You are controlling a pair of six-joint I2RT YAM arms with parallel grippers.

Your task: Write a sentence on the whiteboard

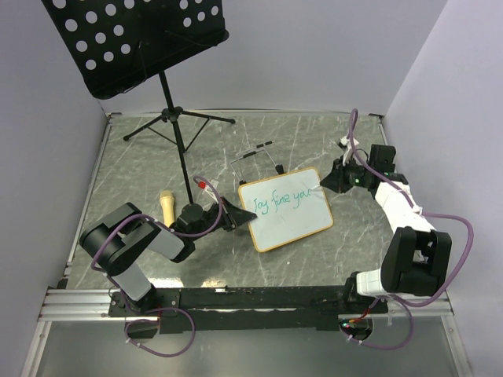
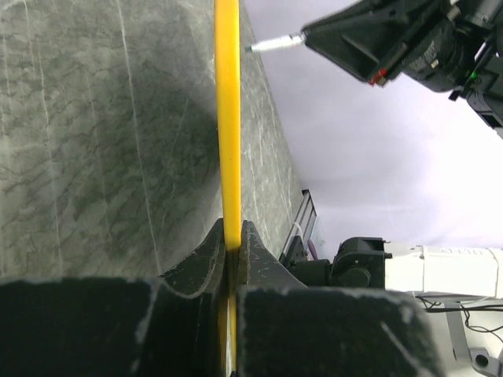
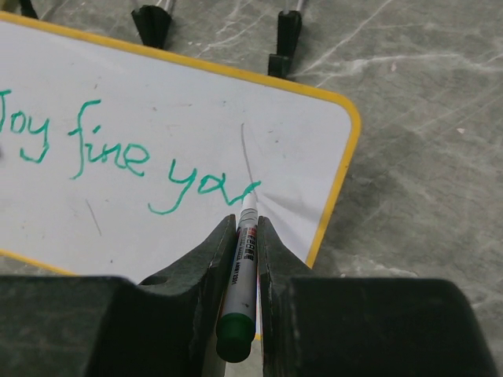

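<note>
Whiteboard (image 1: 285, 209): is held up off the table (image 1: 409, 149) between the two grippers, its long sides running at a slant.
Writing (image 3: 110, 153): green script, reading roughly "Joy fine you", is running across the whiteboard's upper half.
Left gripper (image 1: 236, 218): is pinching the whiteboard's left edge, its fingers drawn in narrow on the yellow-tan frame.
Right gripper (image 3: 247, 224): is hanging over the whiteboard's right end, its fingers clamping a marker (image 3: 242, 259).
Marker tip: is pointing at the end of the last green stroke; whether it is touching the whiteboard, I cannot tell.
Music stand (image 1: 141, 39): is standing well behind the whiteboard, to its left.
Tan cylinder (image 1: 167, 206): is lying left of the whiteboard, beyond the left gripper.
Wire frame (image 1: 255, 153): is lying just behind the whiteboard's far edge.
</note>
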